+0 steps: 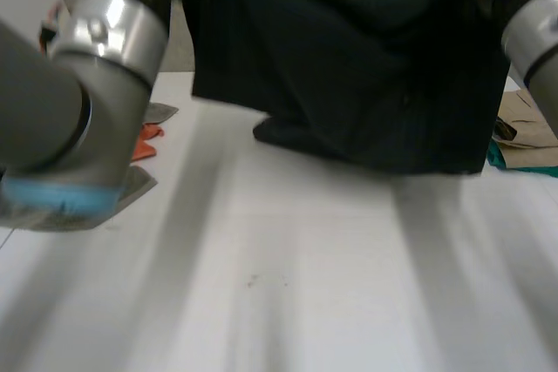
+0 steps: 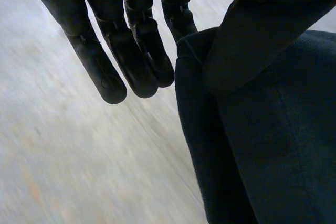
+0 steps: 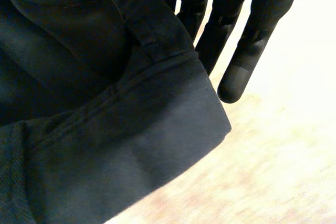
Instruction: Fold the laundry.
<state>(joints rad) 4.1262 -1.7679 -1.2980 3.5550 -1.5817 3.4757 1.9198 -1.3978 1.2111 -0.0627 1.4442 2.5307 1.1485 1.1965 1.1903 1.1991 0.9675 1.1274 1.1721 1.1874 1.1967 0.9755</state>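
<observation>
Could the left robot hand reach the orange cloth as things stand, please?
Probably not readily: the left robot hand is at the edge of the raised dark garment, and the orange cloth lies on the table beside its own arm.

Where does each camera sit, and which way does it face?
Head view: between and behind the arms, looking down at the white table; left arm and right arm show.
Left wrist view: on that wrist, looking along the left hand, thumb on the dark garment.
Right wrist view: likewise, along the right hand beside the garment.
All three share the garment.
</observation>
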